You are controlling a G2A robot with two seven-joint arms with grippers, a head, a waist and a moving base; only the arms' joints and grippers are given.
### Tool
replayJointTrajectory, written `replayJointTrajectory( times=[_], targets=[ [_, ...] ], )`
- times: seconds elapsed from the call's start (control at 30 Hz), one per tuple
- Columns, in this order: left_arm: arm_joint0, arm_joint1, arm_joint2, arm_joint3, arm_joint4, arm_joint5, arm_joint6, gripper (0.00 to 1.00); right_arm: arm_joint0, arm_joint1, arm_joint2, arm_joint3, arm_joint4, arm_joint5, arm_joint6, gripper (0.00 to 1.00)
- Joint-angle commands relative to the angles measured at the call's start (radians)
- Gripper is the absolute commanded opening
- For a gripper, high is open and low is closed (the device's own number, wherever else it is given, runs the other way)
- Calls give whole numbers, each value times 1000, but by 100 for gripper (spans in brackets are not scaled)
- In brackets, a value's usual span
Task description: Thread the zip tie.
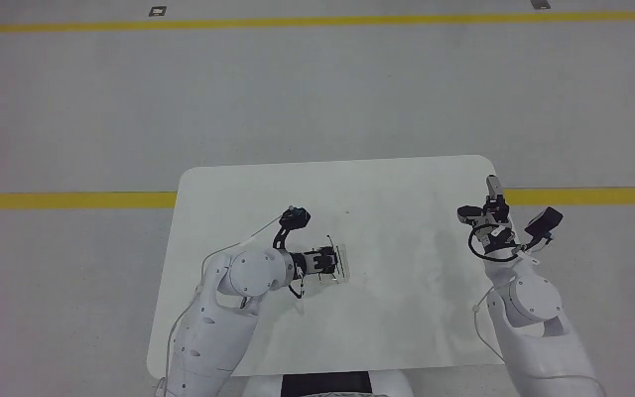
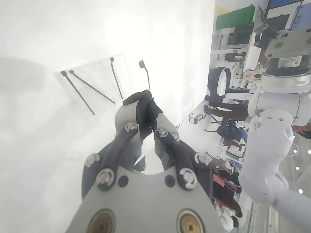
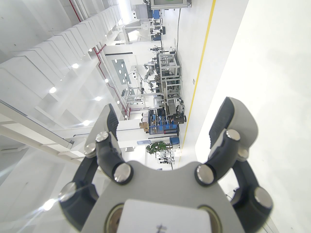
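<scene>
A black zip tie (image 2: 146, 76) is pinched by its tail in my left gripper (image 2: 145, 97), which is shut on it, with the square head sticking out past the fingertips above the white table (image 2: 73, 13). Just beside it lies a clear flat tray (image 2: 97, 72) holding three more black zip ties (image 2: 91, 87). In the top view the left gripper (image 1: 333, 262) sits at the tray (image 1: 342, 270), left of the table's middle. My right gripper (image 3: 168, 105) is open and holds nothing; it is raised over the table's right edge (image 1: 479, 198).
The white table (image 1: 397, 328) has bare surface between the two arms and behind the tray. The right arm (image 2: 267, 134) stands far off across the table. Yellow floor lines (image 1: 317, 22) run beyond the table.
</scene>
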Motion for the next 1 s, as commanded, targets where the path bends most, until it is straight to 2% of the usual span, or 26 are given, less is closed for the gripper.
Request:
replayJointTrajectory(
  times=[0.0, 0.07, 0.17, 0.33, 0.43, 0.5, 0.57, 0.7, 0.83, 0.9, 0.97],
  targets=[
    [0, 0, 0, 0, 0, 0, 0, 0, 0, 0, 0, 0, 0, 0, 0, 100],
    [10, 3, -4, 13, -40, -23, 18, 0, 0, 0, 0, 0, 0, 0, 0, 100],
    [23, 16, -19, 15, -51, -64, -20, 0, 0, 0, 0, 0, 0, 0, 0, 100],
    [48, 42, -79, 12, -117, -188, -99, 0, 0, 0, 0, 0, 0, 0, 0, 100],
    [51, 57, -127, 45, -236, -276, -172, 0, 0, 0, 0, 0, 0, 0, 0, 100],
    [37, 68, -143, 83, -313, -341, -240, 0, 0, 0, 0, 0, 0, 0, 0, 100],
    [25, 75, -151, 119, -369, -378, -278, 0, 0, 0, 0, 0, 0, 0, 0, 100],
    [-5, 97, -130, 200, -476, -447, -286, 0, 0, 0, 0, 0, 0, 0, 0, 100],
    [-49, 141, -51, 278, -552, -511, -286, 0, 0, 0, 0, 0, 0, 0, 0, 100],
    [-71, 163, -23, 298, -590, -512, -286, 0, 0, 0, 0, 0, 0, 0, 0, 100],
    [-90, 185, -13, 319, -654, -512, -286, 0, 0, 0, 0, 0, 0, 0, 0, 100]
  ],
)
